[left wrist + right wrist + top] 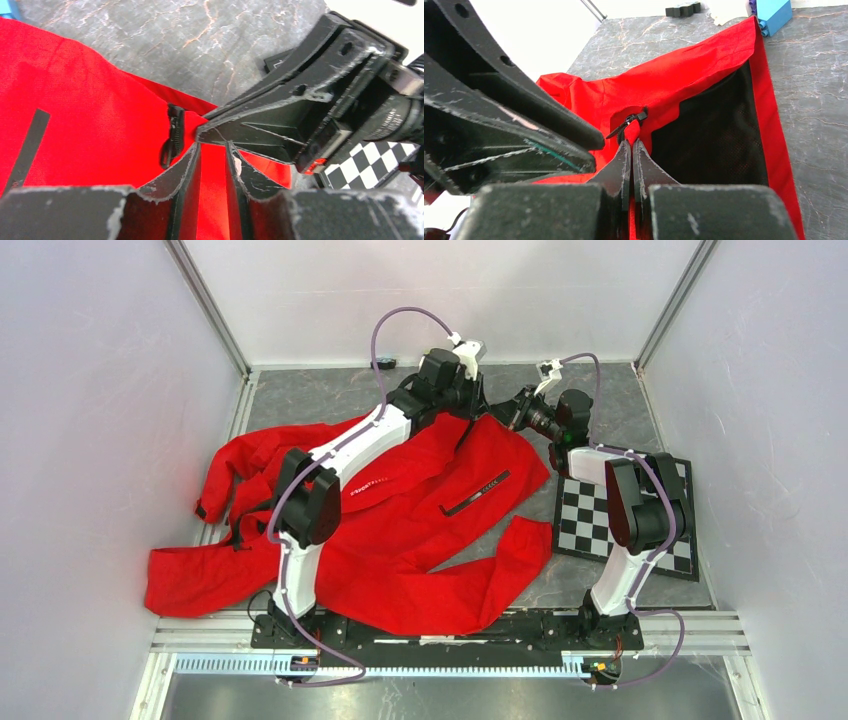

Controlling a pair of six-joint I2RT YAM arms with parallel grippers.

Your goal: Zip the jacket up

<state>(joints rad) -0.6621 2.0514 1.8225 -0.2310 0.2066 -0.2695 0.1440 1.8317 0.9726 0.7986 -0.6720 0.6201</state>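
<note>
The red jacket (400, 530) lies spread on the grey table, one sleeve toward the left wall and one toward the front. Both grippers meet at its far hem. My left gripper (214, 146) angles in sideways at the hem, its jaws narrow with red fabric filling the gap. The black zipper slider (172, 135) hangs just outside its left finger. My right gripper (631, 142) is shut on the red hem edge right below the slider (629, 122), holding the flap up so the dark lining (709, 135) shows. From above, the left gripper (468, 425) and right gripper (497, 415) almost touch.
A black-and-white checkerboard (590, 520) lies right of the jacket, under the right arm. A small black object (386, 363) sits at the back wall, with a blue block (774, 15) near it. White walls enclose three sides. A black pocket strip (478, 493) crosses the jacket front.
</note>
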